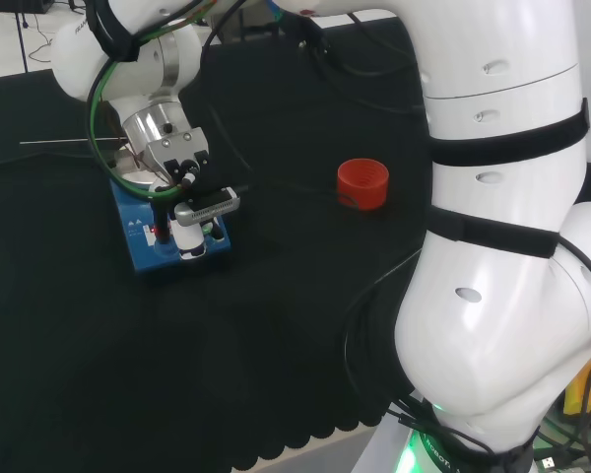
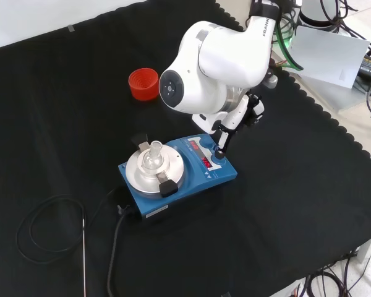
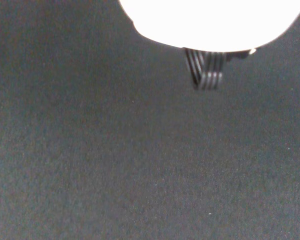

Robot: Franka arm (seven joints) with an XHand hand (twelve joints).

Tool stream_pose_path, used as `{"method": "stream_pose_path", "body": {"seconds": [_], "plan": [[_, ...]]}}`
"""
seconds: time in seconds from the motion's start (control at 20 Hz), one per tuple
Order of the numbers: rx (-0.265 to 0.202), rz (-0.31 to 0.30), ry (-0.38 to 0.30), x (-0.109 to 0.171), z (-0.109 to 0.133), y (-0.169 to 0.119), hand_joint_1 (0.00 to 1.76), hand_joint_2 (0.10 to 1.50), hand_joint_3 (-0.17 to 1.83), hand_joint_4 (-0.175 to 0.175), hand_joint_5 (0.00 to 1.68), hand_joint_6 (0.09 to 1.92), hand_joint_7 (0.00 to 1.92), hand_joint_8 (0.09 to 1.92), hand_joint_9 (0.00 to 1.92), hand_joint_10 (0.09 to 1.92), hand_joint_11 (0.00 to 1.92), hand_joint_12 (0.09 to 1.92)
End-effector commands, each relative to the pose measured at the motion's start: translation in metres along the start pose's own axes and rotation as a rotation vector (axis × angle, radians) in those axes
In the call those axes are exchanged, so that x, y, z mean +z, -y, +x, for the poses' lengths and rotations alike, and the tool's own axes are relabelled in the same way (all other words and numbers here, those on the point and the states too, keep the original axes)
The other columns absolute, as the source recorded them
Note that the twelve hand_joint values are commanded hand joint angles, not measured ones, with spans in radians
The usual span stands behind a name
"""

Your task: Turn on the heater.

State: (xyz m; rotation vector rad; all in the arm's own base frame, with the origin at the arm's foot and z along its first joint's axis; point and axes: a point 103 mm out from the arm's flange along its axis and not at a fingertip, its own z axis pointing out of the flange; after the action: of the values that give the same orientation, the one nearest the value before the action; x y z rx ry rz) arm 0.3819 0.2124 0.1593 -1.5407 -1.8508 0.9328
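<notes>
The blue heater point(image 2: 184, 185) stands mid-cloth in the front view, with a round silver plate point(image 2: 138, 177) and a small clear flask point(image 2: 152, 157) on it. Red digits glow on its front panel point(image 2: 206, 162). The hand point(image 2: 238, 116) hangs just above that panel, and one straight finger point(image 2: 226, 137) reaches down to the panel beside a blue knob point(image 2: 220, 163). In the head view the hand point(image 1: 189, 177) covers most of the heater point(image 1: 141, 241), and a red light shows beneath it. The wrist view looks at bare black cloth past a blurred white part of the hand point(image 3: 215, 20).
A red ribbed ring stand point(image 2: 143, 83) sits behind the heater in the front view, and to its right in the head view point(image 1: 362, 183). A black cable point(image 2: 46, 213) and a thin metal probe point(image 2: 84, 260) lie on the cloth at the heater's left.
</notes>
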Motion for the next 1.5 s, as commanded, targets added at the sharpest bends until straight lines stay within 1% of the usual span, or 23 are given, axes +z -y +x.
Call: {"method": "stream_pose_path", "body": {"seconds": [0.05,0.3,0.6,0.75,0.8,0.85,0.95,1.1,1.2,1.3,1.5], "plan": [[0.021,0.003,0.027,-0.001,0.0,0.0,1.43,0.53,1.2,-0.037,0.31,0.09,1.57,1.69,1.68,1.54,1.17,1.24],[0.05,0.01,0.063,-0.001,0.002,-0.001,1.43,0.53,1.2,-0.037,0.31,0.09,1.57,1.69,1.68,1.54,1.17,1.24],[0.043,0.021,0.067,-0.002,0.001,-0.001,1.43,0.53,1.2,-0.037,0.32,0.09,1.57,1.69,1.68,1.54,1.17,1.24],[0.062,0.025,0.088,-0.002,0.009,-0.003,1.43,0.53,1.2,-0.038,0.32,0.09,1.57,1.69,1.68,1.54,1.17,1.23],[0.048,0.023,0.081,-0.002,0.004,-0.002,1.43,0.53,1.2,-0.038,0.32,0.09,1.57,1.69,1.68,1.54,1.17,1.23],[0.05,0.024,0.082,-0.002,0.004,-0.002,1.43,0.53,1.2,-0.038,0.32,0.09,1.57,1.69,1.68,1.54,1.17,1.23],[0.058,0.023,0.09,-0.004,0.011,-0.001,1.43,0.53,1.2,-0.038,0.32,0.09,1.57,1.69,1.68,1.54,1.17,1.23],[0.058,0.009,0.094,-0.015,0.038,0.005,1.43,0.53,1.2,-0.038,0.32,0.09,1.57,1.69,1.68,1.54,1.17,1.23],[0.052,-0.005,0.093,-0.027,0.049,0.013,1.43,0.53,1.2,-0.038,0.33,0.09,1.57,1.69,1.68,1.54,1.17,1.23],[0.052,-0.025,0.099,-0.039,0.052,0.022,1.43,0.53,1.2,-0.038,0.33,0.09,1.57,1.68,1.68,1.54,1.17,1.23],[0.063,-0.057,0.093,-0.052,0.049,0.035,1.43,0.53,1.2,-0.039,0.33,0.09,1.57,1.68,1.68,1.54,1.17,1.23]]}}
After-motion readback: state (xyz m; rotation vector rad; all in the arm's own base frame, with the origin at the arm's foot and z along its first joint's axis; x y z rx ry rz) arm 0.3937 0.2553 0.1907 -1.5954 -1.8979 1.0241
